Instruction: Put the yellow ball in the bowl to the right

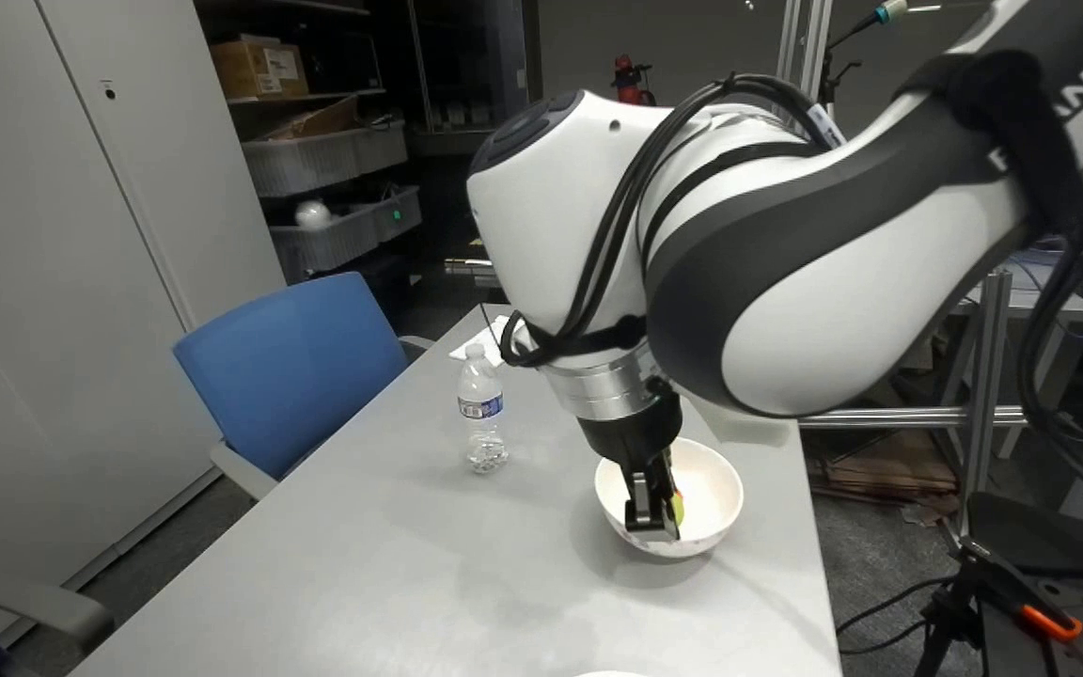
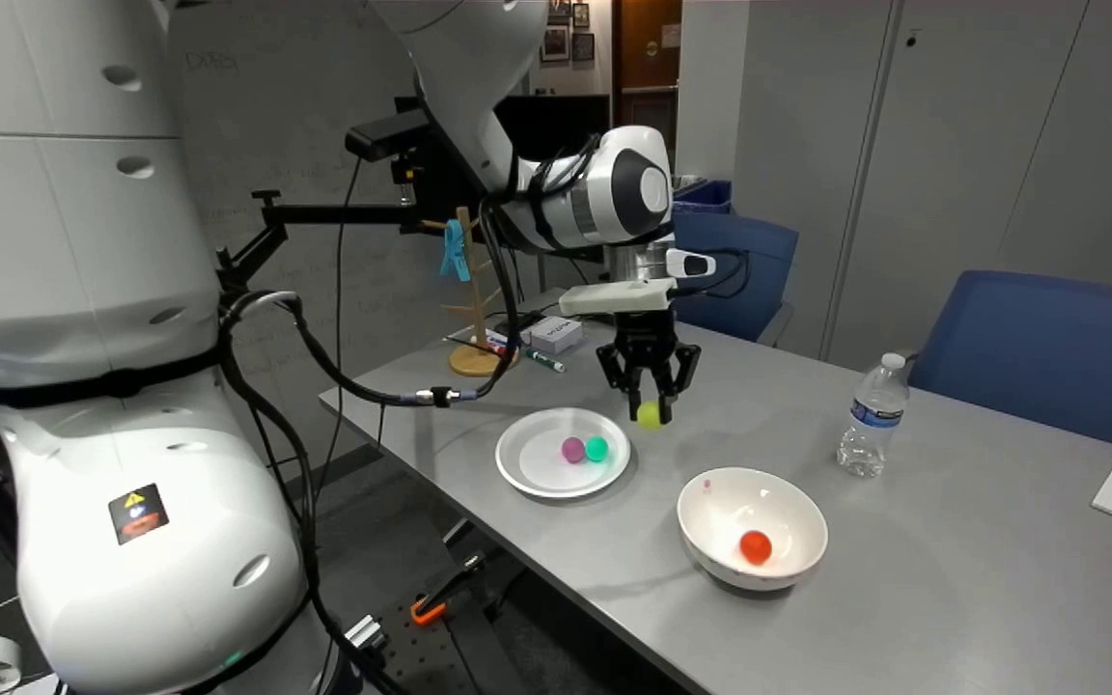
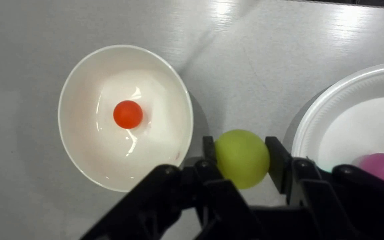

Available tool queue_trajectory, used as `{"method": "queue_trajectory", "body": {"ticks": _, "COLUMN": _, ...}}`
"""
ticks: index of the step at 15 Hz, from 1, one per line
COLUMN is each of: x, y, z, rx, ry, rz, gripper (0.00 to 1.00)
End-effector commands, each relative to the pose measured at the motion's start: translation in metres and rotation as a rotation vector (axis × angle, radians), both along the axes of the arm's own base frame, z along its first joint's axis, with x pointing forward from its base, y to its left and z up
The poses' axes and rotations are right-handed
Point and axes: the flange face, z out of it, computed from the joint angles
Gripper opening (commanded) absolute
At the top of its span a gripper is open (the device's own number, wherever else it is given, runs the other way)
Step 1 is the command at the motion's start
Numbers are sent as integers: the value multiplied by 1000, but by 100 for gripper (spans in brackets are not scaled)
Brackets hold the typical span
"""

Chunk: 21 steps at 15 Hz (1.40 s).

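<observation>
The yellow ball point(image 3: 242, 160) is pinched between the two black fingertips of my gripper point(image 3: 239, 150). In an exterior view the ball point(image 2: 649, 416) hangs in my gripper point(image 2: 651, 403) above the table. The white bowl point(image 3: 168, 100) stands to the left of the ball in the wrist view, with an orange-red ball point(image 3: 128, 114) inside. The bowl also shows in both exterior views point(image 1: 720, 489) point(image 2: 797, 521). In an exterior view my gripper point(image 1: 652, 515) overlaps the bowl in the picture, and the ball point(image 1: 678, 509) is partly hidden by a finger.
A white plate point(image 2: 522, 463) holds a purple ball point(image 2: 572, 450) and a green ball point(image 2: 597, 449), on the other side of the gripper from the bowl. A clear water bottle point(image 2: 873, 417) stands beyond the bowl. A wooden stand point(image 2: 471, 359), markers and a small box point(image 2: 556, 334) are behind.
</observation>
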Motion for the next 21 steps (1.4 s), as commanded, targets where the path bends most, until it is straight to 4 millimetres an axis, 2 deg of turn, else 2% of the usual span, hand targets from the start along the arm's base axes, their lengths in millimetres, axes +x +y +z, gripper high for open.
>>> {"method": "queue_trajectory", "body": {"ticks": 1, "x": -1, "y": 0, "z": 1, "rx": 0, "ry": 0, "rz": -2, "gripper": 41}}
{"method": "queue_trajectory", "body": {"ticks": 4, "x": -2, "y": 0, "z": 0, "rx": -1, "ry": 1, "rz": -4, "gripper": 41}}
{"method": "queue_trajectory", "body": {"ticks": 5, "x": -2, "y": 0, "z": 0, "rx": -1, "ry": 1, "rz": -4, "gripper": 16}}
{"method": "queue_trajectory", "body": {"ticks": 6, "x": 2, "y": -1, "z": 0, "rx": -2, "ry": 0, "rz": -14, "gripper": 16}}
{"method": "queue_trajectory", "body": {"ticks": 8, "x": 17, "y": -16, "z": 0, "rx": -17, "ry": -12, "rz": -57, "gripper": 16}}
{"method": "queue_trajectory", "body": {"ticks": 14, "x": 62, "y": -90, "z": -5, "rx": -3, "ry": -46, "rz": -236, "gripper": 16}}
{"method": "queue_trajectory", "body": {"ticks": 17, "x": 77, "y": -120, "z": -27, "rx": -4, "ry": -18, "rz": -310, "gripper": 16}}
{"method": "queue_trajectory", "body": {"ticks": 21, "x": 85, "y": -128, "z": -67, "rx": 5, "ry": 27, "rz": -342, "gripper": 16}}
